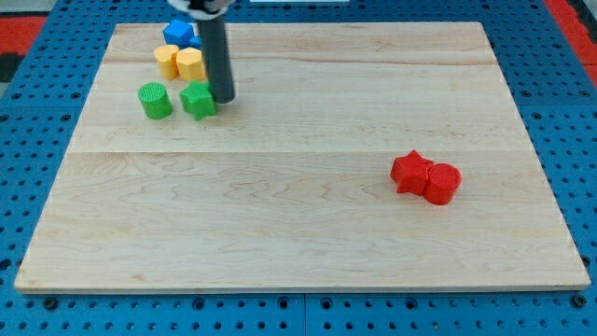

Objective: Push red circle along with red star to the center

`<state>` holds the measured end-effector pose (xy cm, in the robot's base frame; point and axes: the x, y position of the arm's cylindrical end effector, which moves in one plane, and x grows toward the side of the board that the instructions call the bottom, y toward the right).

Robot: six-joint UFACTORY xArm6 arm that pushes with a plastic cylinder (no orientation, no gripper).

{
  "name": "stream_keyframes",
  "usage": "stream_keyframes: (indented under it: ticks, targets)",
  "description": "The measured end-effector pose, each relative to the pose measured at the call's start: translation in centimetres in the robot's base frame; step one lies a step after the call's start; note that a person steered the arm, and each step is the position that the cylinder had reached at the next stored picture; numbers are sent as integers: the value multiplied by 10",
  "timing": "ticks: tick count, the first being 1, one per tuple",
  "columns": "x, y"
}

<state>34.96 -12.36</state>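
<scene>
My tip (222, 97) is holding nothing, sitting just right of the green star (198, 99) near the board's top-left corner. The red star (411, 173) and red circle (443, 183) are lying touching, toward the right edge.

The red star (411, 173) and the red circle (444, 183) are seen touching on the table (298, 224). The circle is placed against the star's right and slightly lower side, both lying flat.
</scene>
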Motion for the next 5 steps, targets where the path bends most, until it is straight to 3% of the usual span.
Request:
stream_keyframes:
  ticks: [1, 2, 3, 4, 5]
  targets:
    - [-2, -24]
    - [16, 45]
    - [52, 178]
    - [60, 300]
    - [105, 362]
